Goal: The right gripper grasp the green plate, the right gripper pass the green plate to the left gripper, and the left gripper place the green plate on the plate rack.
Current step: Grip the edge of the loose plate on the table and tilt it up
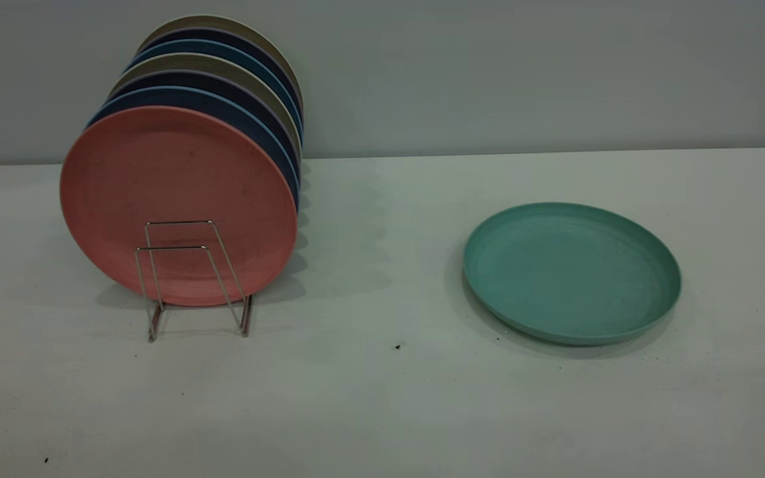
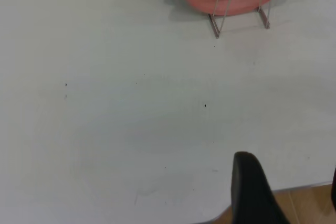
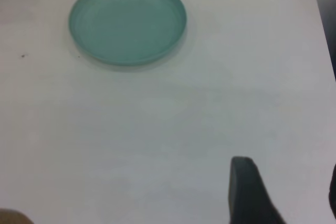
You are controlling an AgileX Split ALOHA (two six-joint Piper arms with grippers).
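Note:
The green plate (image 1: 572, 272) lies flat on the white table, right of centre; it also shows in the right wrist view (image 3: 127, 20). The plate rack (image 1: 190, 275) stands at the left, its two front wire loops empty, and shows in the left wrist view (image 2: 241, 6). Neither gripper shows in the exterior view. My left gripper (image 2: 289, 166) is open and empty over the table's near edge, far from the rack. My right gripper (image 3: 287, 165) is open and empty above bare table, well apart from the green plate.
A salmon-pink plate (image 1: 176, 202) stands upright at the front of the rack, with several dark blue and beige plates (image 1: 223, 99) behind it. The table's near edge and a wooden floor (image 2: 304, 205) show in the left wrist view. A wall (image 1: 522, 73) runs behind the table.

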